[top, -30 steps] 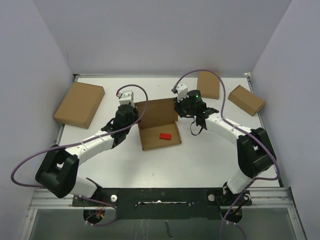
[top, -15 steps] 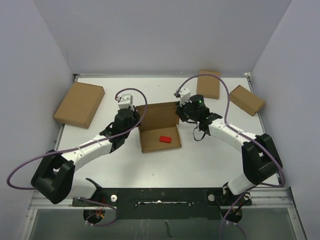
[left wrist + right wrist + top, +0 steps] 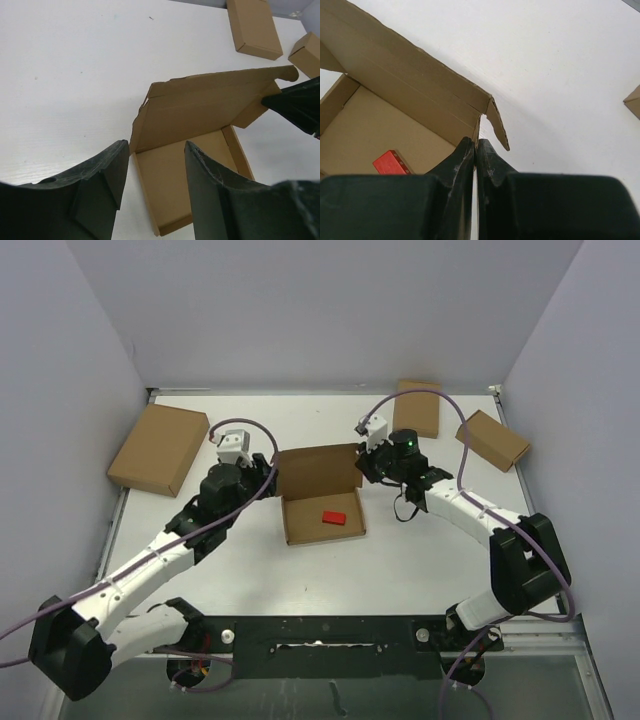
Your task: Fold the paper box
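Top view: the paper box lies at the middle of the white table, its tray open upward and its lid tilted up from the far edge. A red block lies inside the tray. The left hand is just beside the lid's left end; whether it touches the cardboard cannot be told from this view. The right hand is at the lid's right end. A larger box lies at the far left of the table, and two smaller boxes lie at the far right, well apart from the paper box. Left wrist view: the left hand's two fingers stand spread apart with nothing gripped between them; the box's left corner shows in the gap beyond them. The raised lid stands up from the tray's far edge, and the dark tip of the right hand meets its right end. Right wrist view: the right hand's fingers are pressed together on the lid's right edge, gripping the cardboard just beside a small side flap that sticks outward. The red block is visible on the tray floor to the left.
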Robot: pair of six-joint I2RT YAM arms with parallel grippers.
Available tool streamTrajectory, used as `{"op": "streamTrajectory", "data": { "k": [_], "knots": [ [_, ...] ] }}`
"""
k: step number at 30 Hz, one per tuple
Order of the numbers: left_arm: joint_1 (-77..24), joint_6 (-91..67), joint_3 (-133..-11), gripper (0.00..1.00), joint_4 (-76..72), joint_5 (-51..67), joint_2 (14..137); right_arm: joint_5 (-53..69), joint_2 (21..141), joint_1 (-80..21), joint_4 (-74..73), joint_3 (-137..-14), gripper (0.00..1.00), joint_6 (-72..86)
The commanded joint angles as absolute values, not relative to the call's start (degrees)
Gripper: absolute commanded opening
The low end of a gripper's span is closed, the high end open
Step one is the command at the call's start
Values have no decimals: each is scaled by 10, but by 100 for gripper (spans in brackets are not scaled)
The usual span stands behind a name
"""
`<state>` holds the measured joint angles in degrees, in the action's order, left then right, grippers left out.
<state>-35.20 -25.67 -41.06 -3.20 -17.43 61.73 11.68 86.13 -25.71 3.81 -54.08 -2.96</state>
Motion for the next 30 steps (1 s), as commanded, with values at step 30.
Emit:
{"op": "streamTrajectory", "data": {
  "k": [30],
  "knots": [
    [-207, -204, -404, 8, -174, 99, 798, 179, 826, -235, 79, -530, 0, -26]
  ]
}}
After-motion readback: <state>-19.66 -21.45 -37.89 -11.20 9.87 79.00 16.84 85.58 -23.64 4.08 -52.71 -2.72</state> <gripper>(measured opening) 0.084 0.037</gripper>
